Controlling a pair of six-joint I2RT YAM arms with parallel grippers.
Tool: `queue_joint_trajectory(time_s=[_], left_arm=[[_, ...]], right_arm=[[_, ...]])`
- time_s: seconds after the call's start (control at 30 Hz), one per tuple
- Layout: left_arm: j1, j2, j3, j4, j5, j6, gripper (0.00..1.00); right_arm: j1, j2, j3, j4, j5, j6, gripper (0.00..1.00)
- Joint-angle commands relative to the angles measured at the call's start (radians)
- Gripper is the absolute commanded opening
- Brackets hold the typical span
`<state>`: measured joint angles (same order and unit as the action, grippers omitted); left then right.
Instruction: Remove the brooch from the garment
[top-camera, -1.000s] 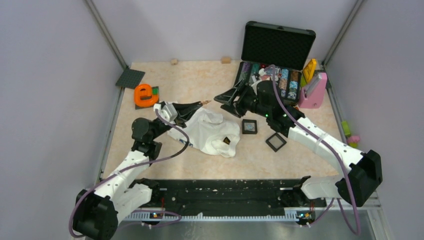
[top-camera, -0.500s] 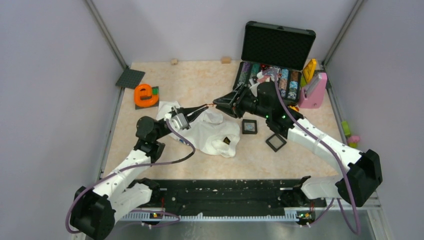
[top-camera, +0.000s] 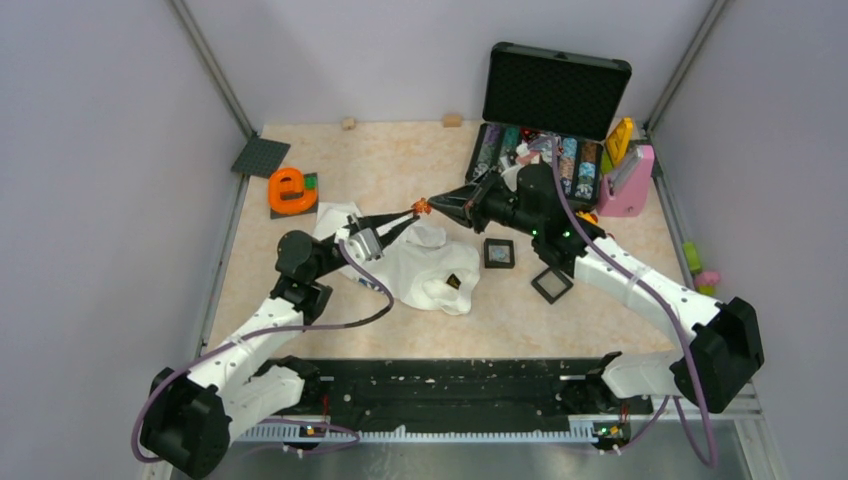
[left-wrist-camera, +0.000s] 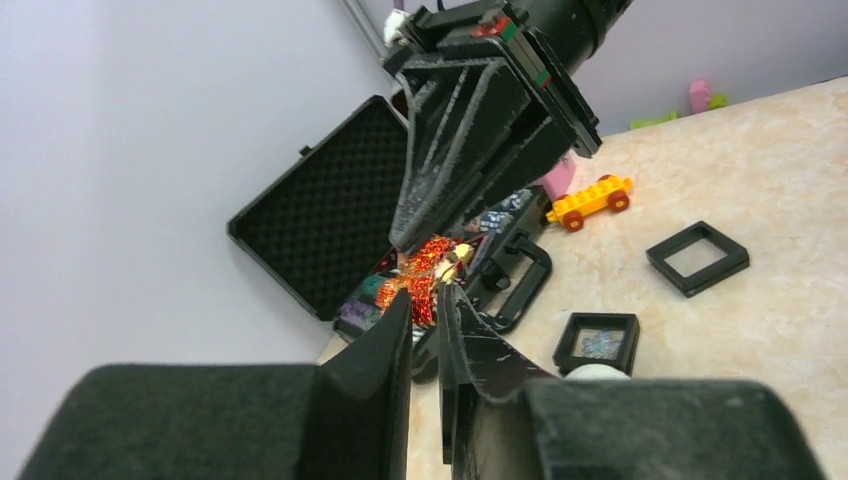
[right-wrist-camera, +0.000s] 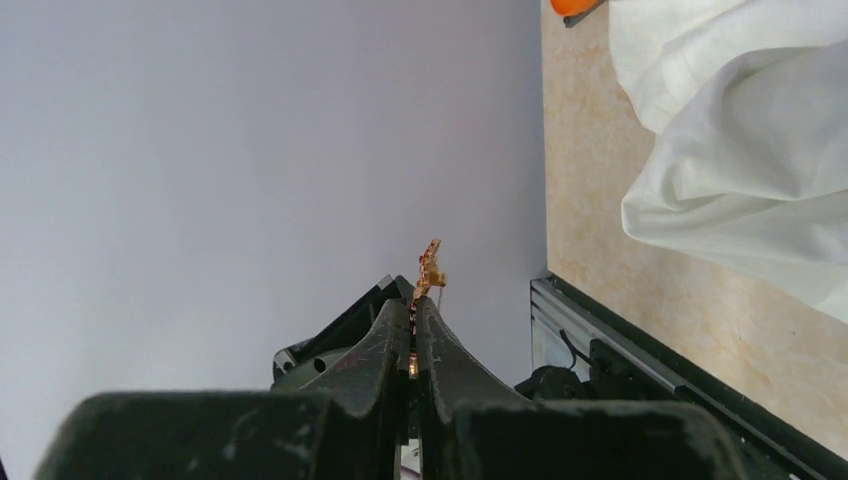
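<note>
- The orange letter toy (top-camera: 290, 190) lies at the far left of the desk (top-camera: 400, 160), well apart from the work, so it gives me no trouble.
- My left tool (top-camera: 400, 214) reaches up and to the right. Its fingers (left-wrist-camera: 395, 335) are pressed almost together, and the lower edge of the brooch (top-camera: 422, 207) looks caught at their tips.
- The garment (top-camera: 420, 265) lies crumpled on the desk under both arms. The brooch is off it, held in the air above its far edge.
- My right tool (top-camera: 440, 204) meets the left tip to tip, and its own camera shows it pinched flat on the brooch (right-wrist-camera: 429, 268).
- I judge this to be a handover. To do it well, I should let only one tool ease off, slowly. The other must not twist, because the piece is tiny and the pin could snag or spring away.
- After that, I would draw the arms straight apart along their own lines.
- To the right there is bare desk beside the two small black frames (top-camera: 499, 252).
- Beyond them the open case (top-camera: 555, 90) and the side wall close in, so any swing to that side must be short.
</note>
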<state>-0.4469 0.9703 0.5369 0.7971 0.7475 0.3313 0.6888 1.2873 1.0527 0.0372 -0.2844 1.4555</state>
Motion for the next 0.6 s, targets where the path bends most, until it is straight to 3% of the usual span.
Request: queue_joint_trajectory(time_s=[0.0, 0.2, 0.37, 0.57], left_arm=[[-0.013, 0.010, 0.032, 0.017, 0.027, -0.021, 0.28], [-0.012, -0.016, -0.007, 0.019, -0.038, -0.198, 0.92], [-0.013, -0.054, -0.057, 0.046, -0.132, -0.395, 0.98], [-0.016, -0.066, -0.080, 0.024, -0.061, -0.344, 0.99]], right_arm=[[0.005, -0.010, -0.008, 0.071, -0.021, -0.014, 0.00], [0.005, -0.042, -0.028, 0.086, 0.072, -0.183, 0.00], [0.003, -0.086, -0.117, 0.229, 0.077, -0.345, 0.00], [0.002, -0.112, -0.179, 0.371, -0.026, -0.490, 0.00]])
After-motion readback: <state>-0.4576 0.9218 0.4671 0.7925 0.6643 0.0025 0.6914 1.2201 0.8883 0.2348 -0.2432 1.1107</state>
